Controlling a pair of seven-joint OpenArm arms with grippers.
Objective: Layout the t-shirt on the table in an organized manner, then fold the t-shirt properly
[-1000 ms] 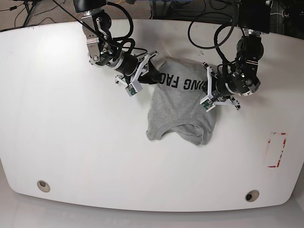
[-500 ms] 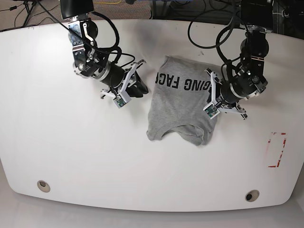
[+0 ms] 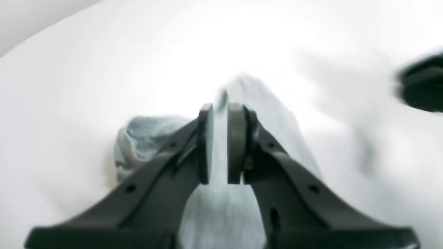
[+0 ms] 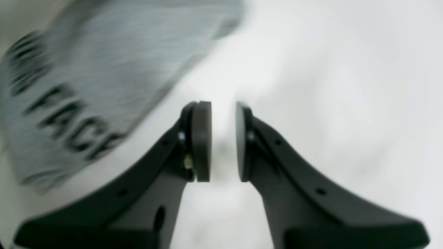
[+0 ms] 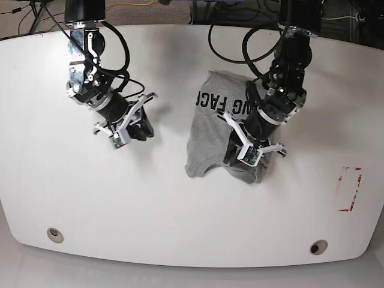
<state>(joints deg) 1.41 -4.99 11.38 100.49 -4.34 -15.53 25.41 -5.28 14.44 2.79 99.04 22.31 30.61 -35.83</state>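
Note:
The grey t-shirt [image 5: 210,132] lies mostly flat, folded into a rough rectangle, in the middle of the white table [image 5: 180,210], black lettering up, collar end toward the front. My left gripper [image 5: 234,157] is over its lower right part. In the left wrist view my left gripper [image 3: 219,114] has a narrow gap between its jaws, with the grey t-shirt [image 3: 145,138] beneath; no fabric shows pinched. My right gripper [image 5: 143,129] is over bare table, left of the shirt. In the right wrist view my right gripper [image 4: 223,110] is slightly open and empty, with the lettered t-shirt [image 4: 86,69] at the upper left.
A red-outlined rectangle mark [image 5: 350,189] is at the table's right side. Two round grommet holes are near the front edge, one at the left [image 5: 54,234] and one at the right [image 5: 318,246]. Cables hang behind the far edge.
My right gripper has drawn away from the shirt's upper left edge, leftward and forward. My left gripper has moved from the shirt's right edge to over its lower right part. The shirt barely changed.

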